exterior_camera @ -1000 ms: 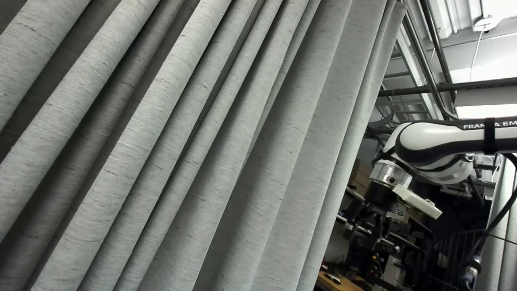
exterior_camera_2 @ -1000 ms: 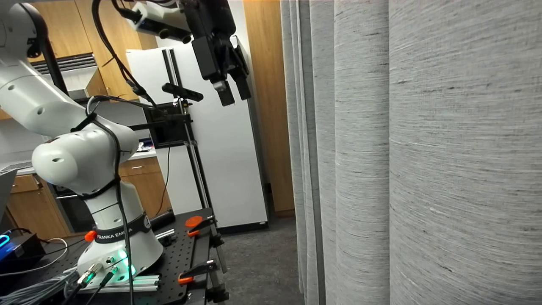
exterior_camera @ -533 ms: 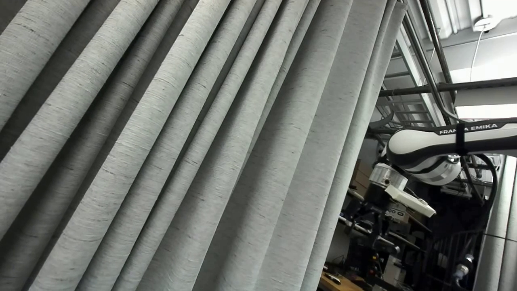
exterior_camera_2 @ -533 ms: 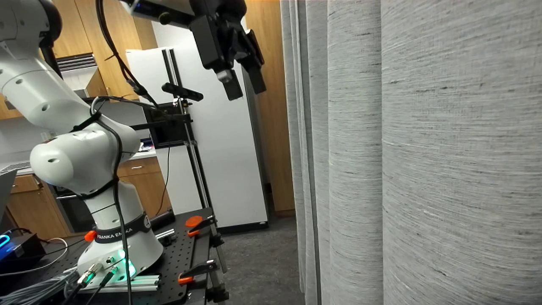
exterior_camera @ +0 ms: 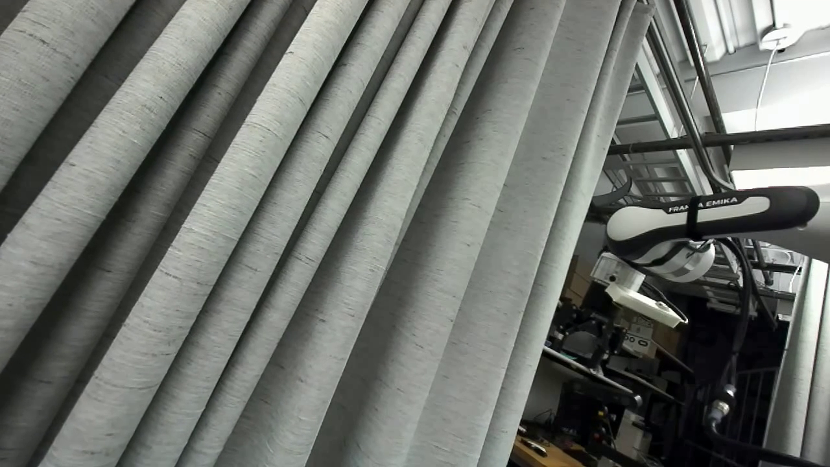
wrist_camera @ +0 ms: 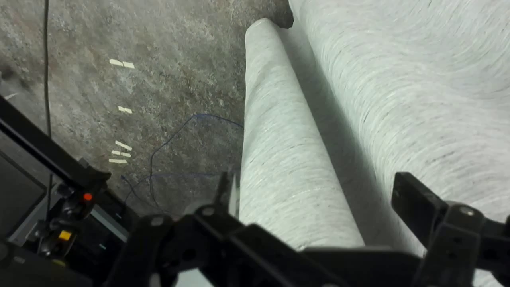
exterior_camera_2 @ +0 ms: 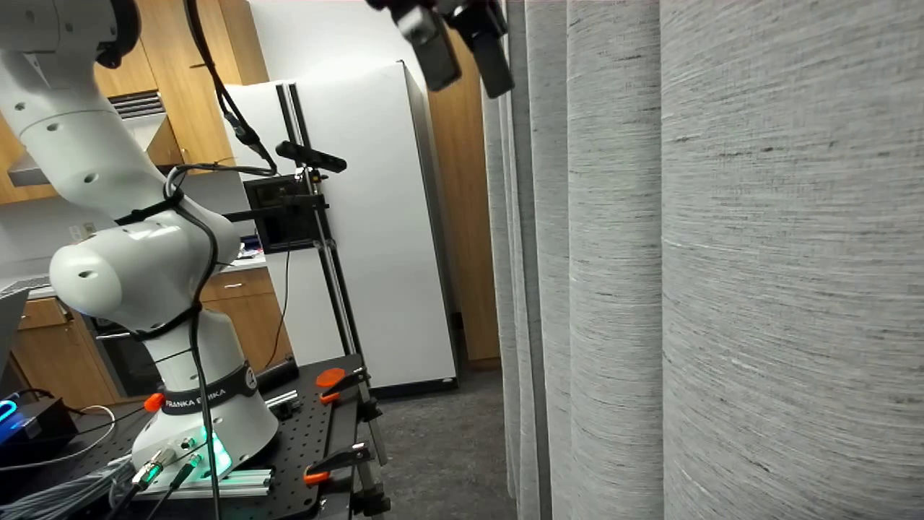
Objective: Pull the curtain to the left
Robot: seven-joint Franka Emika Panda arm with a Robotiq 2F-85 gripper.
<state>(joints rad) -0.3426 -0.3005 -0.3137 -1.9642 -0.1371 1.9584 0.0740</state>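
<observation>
The curtain is a large light-grey woven drape with deep folds. It fills much of both exterior views point(exterior_camera: 389, 259) point(exterior_camera_2: 758, 289) and the right side of the wrist view point(wrist_camera: 283, 139). My black gripper is open beside the curtain's edge. It shows in both exterior views point(exterior_camera: 580, 344) point(exterior_camera_2: 468, 72), with its upper part cut off by the top border in one of them. In the wrist view the gripper point(wrist_camera: 320, 195) has its fingers wide apart, and the curtain's edge fold appears between them. I cannot tell whether a finger touches the cloth.
A white fridge point(exterior_camera_2: 368, 231) and a wooden panel point(exterior_camera_2: 465, 217) stand behind the gripper. A black stand point(exterior_camera_2: 289, 213) with a screen is near the arm. Clamps point(exterior_camera_2: 339, 462) hold the robot's table. A blue cable point(wrist_camera: 175, 135) lies on the grey floor point(wrist_camera: 179, 59).
The arm has moved toward the curtain, and the gripper has risen and shifted toward the curtain's edge. Its fingers are still wide apart. The curtain's folds have shifted slightly.
</observation>
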